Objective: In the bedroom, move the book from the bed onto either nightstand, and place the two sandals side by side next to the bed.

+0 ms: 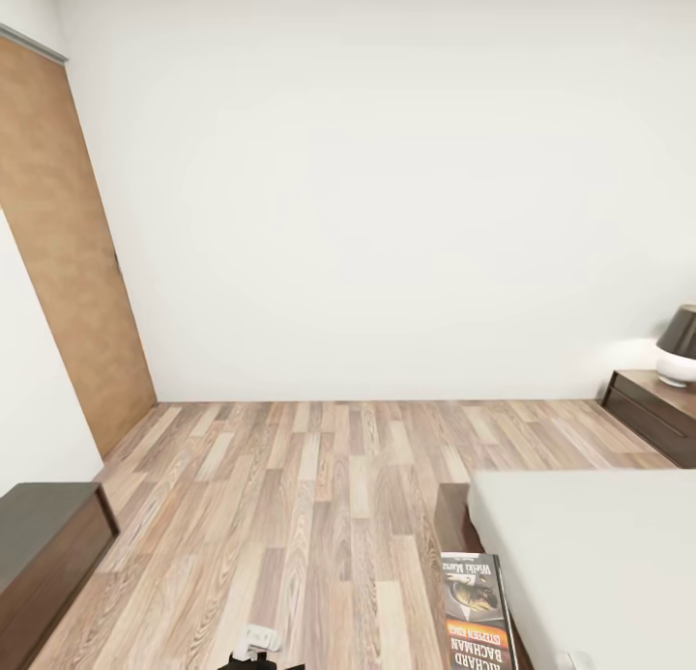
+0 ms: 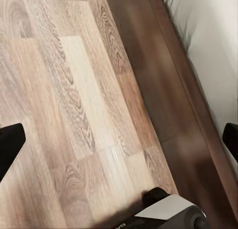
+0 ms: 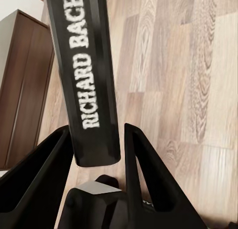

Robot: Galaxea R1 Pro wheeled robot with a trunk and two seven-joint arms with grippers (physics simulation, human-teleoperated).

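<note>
In the head view, the book (image 1: 477, 612) is seen at the bottom edge, cover up, just beside the near corner of the bed (image 1: 599, 554) and over the wood floor (image 1: 309, 496). A nightstand (image 1: 652, 409) with a lamp (image 1: 679, 346) is set against the far wall.

In the left wrist view, the left gripper (image 2: 119, 142) is spread wide, nothing held, above floor beside the bed frame (image 2: 168, 90).

In the right wrist view, the right gripper (image 3: 96, 162) is clamped on the book's spine (image 3: 89, 75).
</note>
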